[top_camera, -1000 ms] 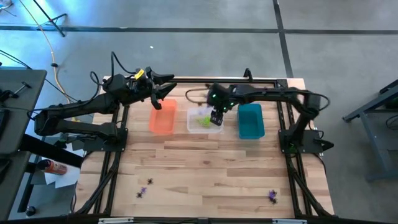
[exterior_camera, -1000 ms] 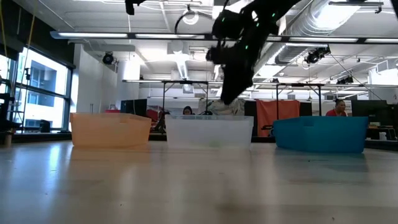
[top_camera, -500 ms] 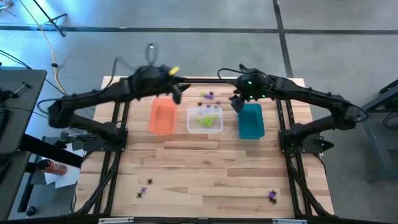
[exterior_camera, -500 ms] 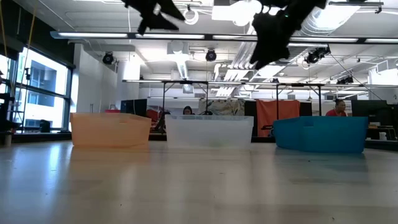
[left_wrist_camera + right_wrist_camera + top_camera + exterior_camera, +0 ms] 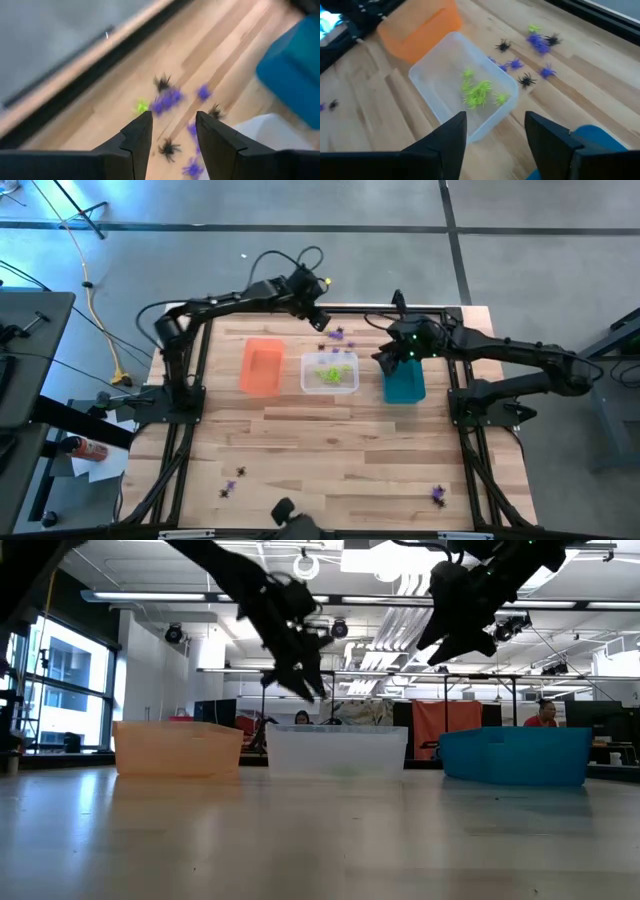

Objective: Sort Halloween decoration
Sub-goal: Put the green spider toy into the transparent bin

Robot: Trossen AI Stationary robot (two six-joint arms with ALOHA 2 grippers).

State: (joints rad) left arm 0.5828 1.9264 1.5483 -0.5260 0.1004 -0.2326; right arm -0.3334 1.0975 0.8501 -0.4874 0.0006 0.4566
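The Halloween decoration lies partly in a loose pile of purple, black and lime trinkets (image 5: 167, 99) on the wood behind the clear bin (image 5: 330, 372). Several lime ones (image 5: 477, 92) lie inside that bin. My left gripper (image 5: 173, 116) hangs open well above the table near the pile at the far edge (image 5: 321, 323), pointing slantwise down, with nothing between its fingers. My right gripper (image 5: 495, 117) is open and empty, up in the air over the teal bin's (image 5: 404, 376) far left corner (image 5: 381, 360).
The orange bin (image 5: 262, 366) stands left of the clear one. Stray trinkets lie near the front edge at the left (image 5: 232, 485) and the right (image 5: 438, 495). Bare wood stretches between the bins and the front edge. People sit in the room beyond the table.
My left gripper has swung from above the orange bin toward the far edge and the right, sinking and tipping downward toward the trinket pile. My right gripper has risen from above the clear bin and drawn back right, over the teal bin's corner.
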